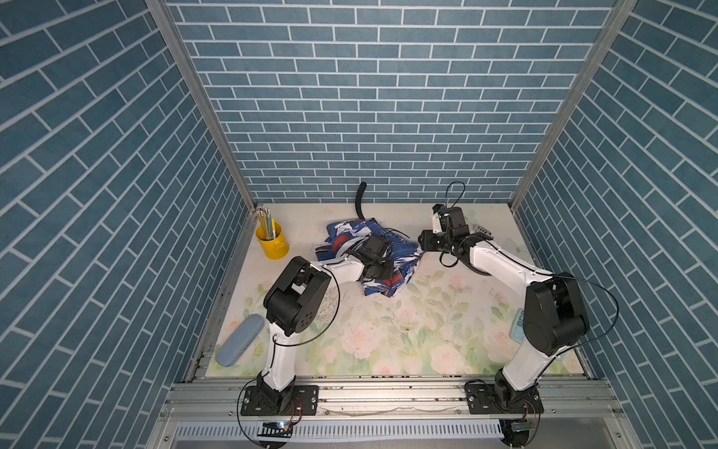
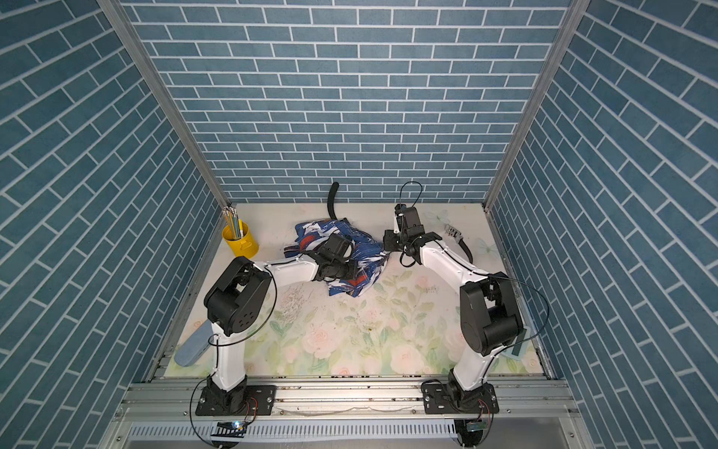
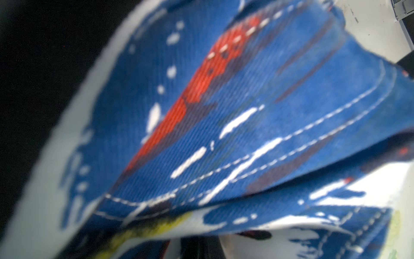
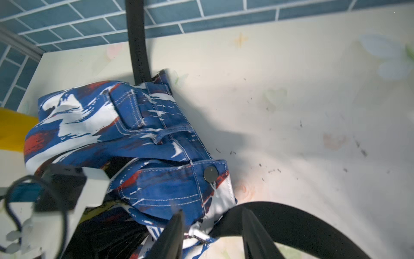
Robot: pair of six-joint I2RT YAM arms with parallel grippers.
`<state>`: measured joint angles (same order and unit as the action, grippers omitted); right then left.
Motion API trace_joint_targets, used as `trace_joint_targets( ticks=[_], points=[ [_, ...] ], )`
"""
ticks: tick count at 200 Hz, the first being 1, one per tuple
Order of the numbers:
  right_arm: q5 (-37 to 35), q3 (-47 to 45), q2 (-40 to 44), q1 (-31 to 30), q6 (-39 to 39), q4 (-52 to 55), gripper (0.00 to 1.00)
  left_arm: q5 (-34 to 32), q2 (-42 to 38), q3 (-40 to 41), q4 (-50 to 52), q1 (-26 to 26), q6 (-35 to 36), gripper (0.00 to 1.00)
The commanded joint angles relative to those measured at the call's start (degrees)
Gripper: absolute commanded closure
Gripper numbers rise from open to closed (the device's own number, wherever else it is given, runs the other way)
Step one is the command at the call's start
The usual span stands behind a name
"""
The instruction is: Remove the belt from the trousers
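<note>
Belt [image 1: 361, 196]: black strap, threaded through the trousers [image 1: 351, 237]. Its tail comes out at the back of the heap and curves up against the blue brick wall [image 1: 369, 116]; the same is seen in the right wrist view [image 4: 136, 44]. The silver buckle [image 2: 452, 232] lies on the bench [image 1: 388, 334] at the far right, well apart from the trousers. From there the strap runs under the right forearm and back to the right edge of the cloth.

Trousers: crumpled heap, middle to back of the bench, blue with white, red and yellow streaks. White double stitching shows close up [image 3: 246, 125]. There is a dark round button [image 4: 211, 173] at the waistband; any marking on it is too small to read.

Right tool [image 4: 212, 210]: fingers [image 4: 177, 233] apart, at the right edge of the heap [image 1: 422, 240]. The strap arcs just behind them, and nothing is clamped.

Left tool [image 1: 379, 270]: pressed down into the heap with its jaws together. The fingers are hidden by cloth, so I cannot tell whether cloth is pinched.

Around:
- Yellow cup [image 1: 272, 245] with pencils [image 1: 264, 219], back left.
- Grey-blue case [image 1: 239, 341], front left edge.
- Teal calculator [image 1: 516, 330], partly under the right arm, print unreadable.
- Bench cover is a pale floral print.
</note>
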<state>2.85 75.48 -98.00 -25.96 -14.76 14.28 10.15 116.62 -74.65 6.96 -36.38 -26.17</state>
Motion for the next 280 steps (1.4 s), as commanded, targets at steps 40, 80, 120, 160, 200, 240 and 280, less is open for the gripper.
trace_joint_targets(
  ticks=[40,80,120,160,200,240,280],
  points=[
    [-6.1,-1.7,4.2,-0.6,41.0,8.8,0.44,2.4,1.7,4.3,0.7,-0.5,-0.5,1.00],
    [-8.9,-2.5,2.1,-0.6,49.1,9.6,0.41,2.2,1.4,4.3,1.5,-0.5,-0.1,1.00],
    [-11.2,-0.2,-2.2,-0.7,51.2,8.0,0.41,2.1,1.5,4.8,1.5,-0.4,-0.4,1.00],
    [-12.2,2.7,-6.9,-1.0,51.9,8.0,0.41,2.0,2.2,4.9,1.6,-0.5,-0.4,1.00],
    [-15.1,3.8,-11.5,-1.8,51.5,5.3,0.80,2.2,3.4,3.6,2.8,-0.4,0.2,1.00],
    [-13.7,9.7,-9.6,-1.7,48.0,8.7,1.00,1.7,3.7,3.0,3.0,-0.1,0.3,1.00],
    [-16.5,15.4,-0.5,3.4,37.4,13.7,1.00,-0.9,5.1,2.2,3.8,0.0,-1.3,1.00]
  ],
)
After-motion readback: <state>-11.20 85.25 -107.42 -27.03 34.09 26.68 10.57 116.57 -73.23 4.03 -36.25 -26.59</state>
